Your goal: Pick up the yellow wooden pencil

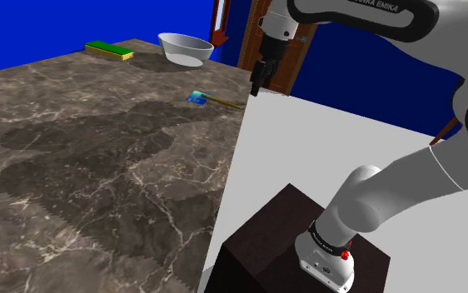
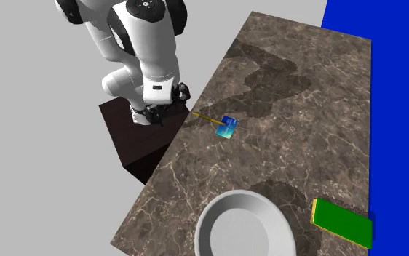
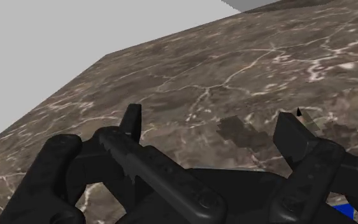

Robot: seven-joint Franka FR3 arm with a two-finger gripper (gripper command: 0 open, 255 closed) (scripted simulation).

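The pencil (image 1: 222, 102) is a thin yellow stick with a separate blue object (image 1: 196, 97) at one end. It lies flat on the brown marble table (image 1: 99, 166), close to the edge nearest the arm. In the second exterior view the pencil (image 2: 207, 118) points from the table edge toward the blue object (image 2: 227, 128). My black gripper (image 1: 258, 83) hangs in the air just off that edge, beside and above the pencil's yellow tip. In the wrist view the gripper (image 3: 213, 127) has its fingers (image 3: 131, 121) standing well apart over bare marble, holding nothing.
A white bowl (image 1: 186, 48) and a green-topped yellow block (image 1: 109, 51) sit at the table's far end. In the second exterior view the bowl (image 2: 243, 225) and block (image 2: 341, 222) are nearest the camera. The dark stand (image 1: 299, 241) is beside the table; blue walls lie behind.
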